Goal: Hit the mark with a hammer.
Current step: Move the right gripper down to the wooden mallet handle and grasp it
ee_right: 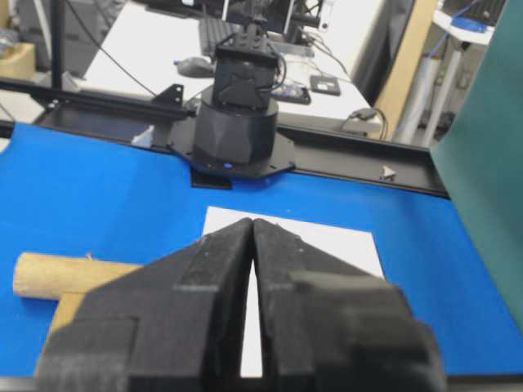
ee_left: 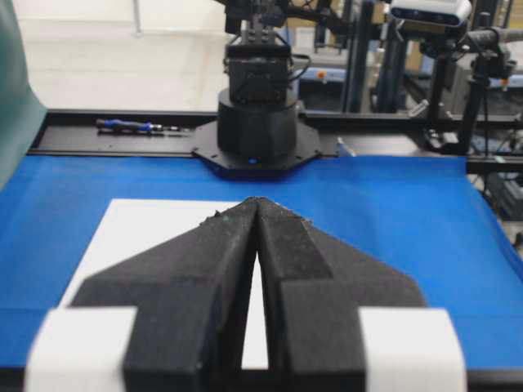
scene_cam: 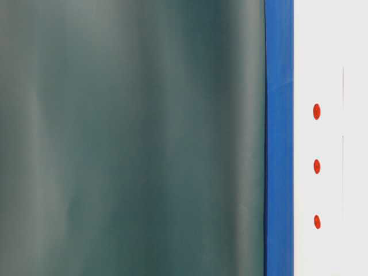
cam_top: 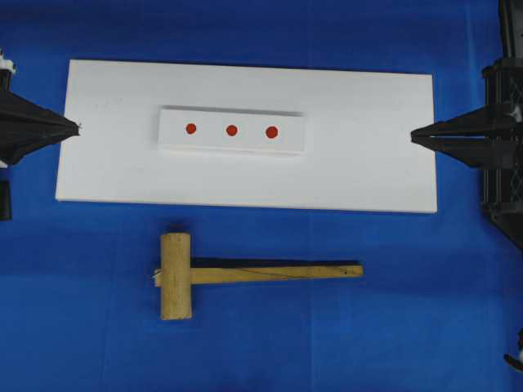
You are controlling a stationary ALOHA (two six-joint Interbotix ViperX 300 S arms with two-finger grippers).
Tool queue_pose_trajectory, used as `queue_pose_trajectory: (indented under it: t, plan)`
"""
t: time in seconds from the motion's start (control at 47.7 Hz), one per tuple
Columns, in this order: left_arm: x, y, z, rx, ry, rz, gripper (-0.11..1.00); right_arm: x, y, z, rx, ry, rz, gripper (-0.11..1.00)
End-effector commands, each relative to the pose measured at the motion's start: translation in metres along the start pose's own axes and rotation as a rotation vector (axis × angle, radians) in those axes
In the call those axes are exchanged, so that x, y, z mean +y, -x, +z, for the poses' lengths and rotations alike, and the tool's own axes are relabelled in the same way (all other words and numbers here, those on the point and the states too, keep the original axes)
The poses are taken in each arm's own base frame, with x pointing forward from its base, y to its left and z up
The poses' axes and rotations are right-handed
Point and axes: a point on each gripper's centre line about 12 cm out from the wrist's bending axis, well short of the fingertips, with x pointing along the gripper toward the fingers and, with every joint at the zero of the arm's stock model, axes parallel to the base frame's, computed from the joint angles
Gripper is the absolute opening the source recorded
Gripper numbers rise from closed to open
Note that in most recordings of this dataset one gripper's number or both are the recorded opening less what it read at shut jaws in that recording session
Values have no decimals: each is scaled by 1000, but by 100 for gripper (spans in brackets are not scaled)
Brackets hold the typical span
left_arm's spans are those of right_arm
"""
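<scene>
While both pincers sit closed, hammer (cam_top: 245, 273) beside white board (cam_top: 368, 163)

In the right wrist view, the hammer (ee_right: 61, 278) showed its head and part of its handle at lower left; the right gripper (ee_right: 253, 224) covered the rest. The table-level view cut the white board (scene_cam: 351, 34) off at the right edge. Small items on the desk (ee_right: 163, 57) at upper centre were too blurred to identify.

No legible text, labels, brands or numbers in any view; only three red dots (cam_top: 231, 130) on the white block (cam_top: 176, 131).
</scene>
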Motion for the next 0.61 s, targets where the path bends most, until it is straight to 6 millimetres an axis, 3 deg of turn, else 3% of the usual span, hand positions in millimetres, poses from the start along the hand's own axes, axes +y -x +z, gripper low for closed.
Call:
queue_pose_trajectory:
  t: [0.0, 0.126, 0.42, 0.587]
  plan:
    - [-2, -2, 9, -20, -1, -11, 0, 5, -4, 4, -3, -8, 24, 0]
    - [-2, -2, 7, -8, 1, -10, 0, 18, -11, 1, 63, -31, 86, -6]
    - [-2, -2, 4, 12, 1, -12, 0, 51, -37, -18, 202, -99, 199, -6]
    - [-2, -2, 2, 25, 4, -12, 0, 58, -59, -40, 311, -163, 189, 1]
